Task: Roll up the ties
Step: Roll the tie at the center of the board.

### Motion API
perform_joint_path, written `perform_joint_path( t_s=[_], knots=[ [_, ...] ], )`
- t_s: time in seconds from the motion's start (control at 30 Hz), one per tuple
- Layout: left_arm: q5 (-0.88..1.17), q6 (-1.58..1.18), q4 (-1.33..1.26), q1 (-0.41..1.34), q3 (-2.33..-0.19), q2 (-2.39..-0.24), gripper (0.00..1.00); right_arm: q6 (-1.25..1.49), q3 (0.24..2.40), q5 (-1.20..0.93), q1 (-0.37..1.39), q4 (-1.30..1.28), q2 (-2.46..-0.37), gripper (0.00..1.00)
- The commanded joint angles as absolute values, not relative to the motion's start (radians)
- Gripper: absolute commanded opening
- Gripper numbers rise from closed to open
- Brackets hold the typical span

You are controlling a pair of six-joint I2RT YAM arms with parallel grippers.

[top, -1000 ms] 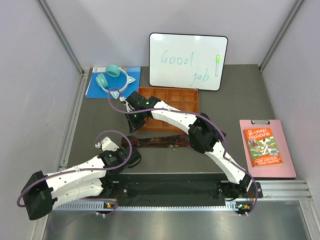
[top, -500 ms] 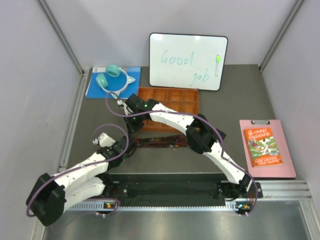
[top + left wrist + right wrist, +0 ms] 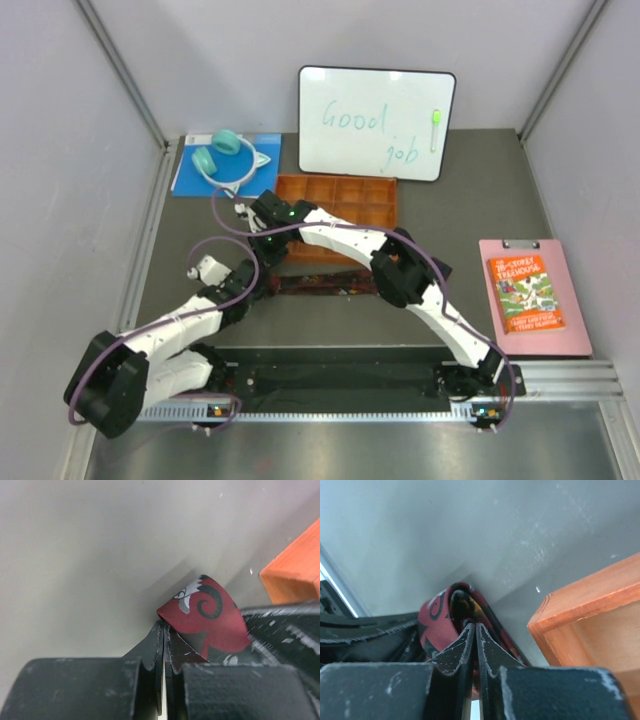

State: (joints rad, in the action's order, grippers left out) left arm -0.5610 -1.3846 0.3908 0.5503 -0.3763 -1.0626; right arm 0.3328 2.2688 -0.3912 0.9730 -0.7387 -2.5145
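One of the ties (image 3: 330,283), dark maroon with a black pattern, lies flat across the table just in front of the orange tray (image 3: 340,184). Its left end curls up into a small loop (image 3: 432,622). My right gripper (image 3: 268,252) reaches down at that end, and its jaws (image 3: 476,626) are shut with the loop wrapped round their tips. My left gripper (image 3: 256,272) has its jaws pressed together (image 3: 164,626), tips against the red fold (image 3: 210,607) from the left. I cannot tell if cloth lies between the left tips.
The tray's corner (image 3: 590,605) stands close to the right of the curled end. A whiteboard (image 3: 375,120) leans at the back. Teal headphones (image 3: 225,150) lie on a blue pad at the back left, and a pink clipboard with a book (image 3: 530,295) at the right.
My left arm has stretched forward from the near left until its gripper meets the tie's left end. The right gripper has stayed at that end, its jaws a little tighter.
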Motion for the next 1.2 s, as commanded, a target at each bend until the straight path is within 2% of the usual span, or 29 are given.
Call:
perform_joint_path(
  t_s=[0.0, 0.27, 0.4, 0.63, 0.73, 0.9, 1.03, 1.17],
  knots=[
    [-0.546, -1.371, 0.454, 0.522, -0.376, -1.129, 0.00, 0.322, 2.250, -0.414, 0.986, -0.707, -2.484, 0.05],
    [-0.528, -1.355, 0.400, 0.505, -0.399, -1.216, 0.00, 0.324, 2.253, -0.374, 0.983, -0.713, -2.467, 0.04],
    [-0.515, -1.355, 0.406, 0.505, -0.400, -1.209, 0.00, 0.353, 2.302, -0.350, 0.962, -0.729, -2.458, 0.08],
    [-0.505, -1.358, 0.462, 0.505, -0.405, -1.138, 0.00, 0.422, 2.310, -0.299, 0.902, -0.758, -2.355, 0.28],
    [-0.491, -1.359, 0.476, 0.505, -0.405, -1.112, 0.00, 0.436, 2.269, -0.264, 0.885, -0.788, -2.284, 0.28],
    [-0.486, -1.374, 0.491, 0.505, -0.393, -1.086, 0.00, 0.472, 2.005, -0.210, 0.885, -0.756, -2.113, 0.28],
    [-0.486, -1.348, 0.451, 0.505, -0.374, -1.051, 0.00, 0.546, 1.710, -0.258, 0.893, -0.658, -1.953, 0.27],
    [-0.468, -1.345, 0.400, 0.506, -0.354, -1.022, 0.00, 0.604, 1.554, -0.298, 0.931, -0.574, -1.868, 0.27]
  ],
)
